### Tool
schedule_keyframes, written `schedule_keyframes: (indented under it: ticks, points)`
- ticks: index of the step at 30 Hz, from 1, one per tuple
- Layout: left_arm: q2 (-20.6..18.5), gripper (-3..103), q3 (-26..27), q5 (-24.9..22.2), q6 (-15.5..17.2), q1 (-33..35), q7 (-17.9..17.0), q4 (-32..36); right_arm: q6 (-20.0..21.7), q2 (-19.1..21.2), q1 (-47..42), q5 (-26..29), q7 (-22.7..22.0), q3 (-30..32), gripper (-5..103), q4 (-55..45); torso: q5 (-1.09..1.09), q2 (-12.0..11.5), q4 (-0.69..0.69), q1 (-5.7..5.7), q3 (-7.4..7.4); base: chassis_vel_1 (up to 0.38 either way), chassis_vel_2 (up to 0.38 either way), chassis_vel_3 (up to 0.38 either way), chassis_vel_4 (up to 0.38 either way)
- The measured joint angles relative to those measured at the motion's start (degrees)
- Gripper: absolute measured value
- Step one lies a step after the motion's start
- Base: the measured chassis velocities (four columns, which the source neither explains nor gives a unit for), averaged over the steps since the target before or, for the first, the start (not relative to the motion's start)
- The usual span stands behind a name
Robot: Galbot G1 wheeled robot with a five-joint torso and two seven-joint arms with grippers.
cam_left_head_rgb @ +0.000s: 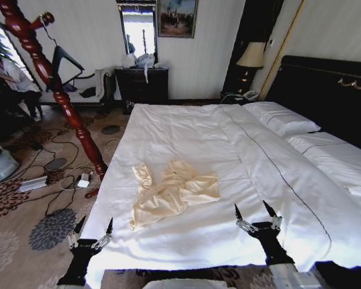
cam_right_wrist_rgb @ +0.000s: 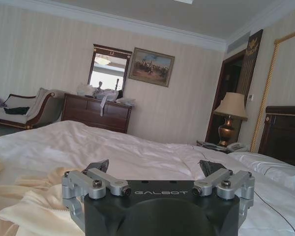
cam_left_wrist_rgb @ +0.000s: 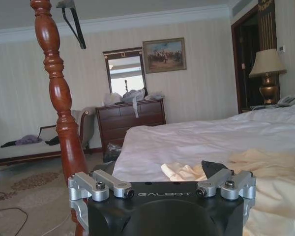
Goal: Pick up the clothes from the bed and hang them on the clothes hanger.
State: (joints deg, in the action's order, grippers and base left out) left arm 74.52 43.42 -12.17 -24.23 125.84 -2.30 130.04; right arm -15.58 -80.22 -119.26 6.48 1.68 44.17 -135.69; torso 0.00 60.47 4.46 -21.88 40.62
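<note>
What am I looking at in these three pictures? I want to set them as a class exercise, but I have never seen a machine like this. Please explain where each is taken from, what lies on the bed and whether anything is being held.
This is a wheeled robot with two arms. The wide picture comes from a camera on its head, looking down at the bed. The other two come from cameras on its wrists, each looking out over its own black hand.

The left gripper hovers at the bed's near left corner, the right gripper above the near edge. Both have their fingers spread and hold nothing.

On the white duvet lie the clothes, a crumpled cream garment, nearer the left gripper. To the left of the bed stands a reddish wooden stand, with the black clothes hanger hanging on it.
</note>
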Motion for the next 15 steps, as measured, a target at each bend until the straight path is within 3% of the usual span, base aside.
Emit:
schedule_keyframes:
  ticks: [10,15]
  points:
    - [-0.9,99,-0.5,-0.1,0.5,-1.1,0.8,-2.6,0.0,-0.3,0.1,-0.3,0.0,-0.3,100,0.3,0.01,0.0,0.00,0.00,0.00,0.000,0.000,0.000,0.000]
    - [-3.2,100,-2.4,1.4,1.6,-3.3,1.8,-6.0,0.0,-0.4,0.0,-0.4,-0.1,-0.2,100,0.2,-0.01,0.0,0.00,0.00,0.00,0.000,0.000,0.000,0.000]
